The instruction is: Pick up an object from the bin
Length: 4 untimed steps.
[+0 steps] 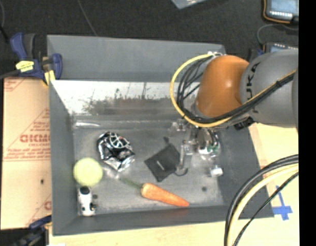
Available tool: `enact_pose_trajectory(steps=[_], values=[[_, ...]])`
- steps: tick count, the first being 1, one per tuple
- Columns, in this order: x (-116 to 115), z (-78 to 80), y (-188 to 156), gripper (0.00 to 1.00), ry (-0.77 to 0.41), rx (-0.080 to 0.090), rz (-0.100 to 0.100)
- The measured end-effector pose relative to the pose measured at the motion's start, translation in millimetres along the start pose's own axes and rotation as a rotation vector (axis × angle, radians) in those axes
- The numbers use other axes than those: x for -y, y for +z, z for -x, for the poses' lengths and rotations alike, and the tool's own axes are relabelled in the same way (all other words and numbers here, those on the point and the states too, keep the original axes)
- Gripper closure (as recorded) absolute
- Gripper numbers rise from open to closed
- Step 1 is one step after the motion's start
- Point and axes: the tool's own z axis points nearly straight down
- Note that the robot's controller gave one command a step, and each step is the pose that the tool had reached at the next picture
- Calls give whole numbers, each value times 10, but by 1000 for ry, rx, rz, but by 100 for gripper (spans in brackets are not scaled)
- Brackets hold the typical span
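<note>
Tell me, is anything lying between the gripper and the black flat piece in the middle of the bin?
Nothing visible does. The gripper is right at the right edge of the black flat piece. The orange carrot lies apart, lower in the view.

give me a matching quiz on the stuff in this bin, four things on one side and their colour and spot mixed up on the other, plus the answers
Things in the bin:
1. carrot
2. ball
3. flat card
4. small bottle

Colour and place:
A. white, front left corner
B. black, middle of the floor
C. orange, lying along the front wall
D. yellow-green, left side

Pairs: 1-C, 2-D, 3-B, 4-A
</note>
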Motion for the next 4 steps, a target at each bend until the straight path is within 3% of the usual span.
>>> enact_pose_trajectory(steps=[1,2,3,4], values=[[1,9,-44,0,0,6,0],[-15,-19,205,0,20,15,1],[-37,-127,672,0,53,4,2],[-160,-53,597,100,-248,24,-3]])
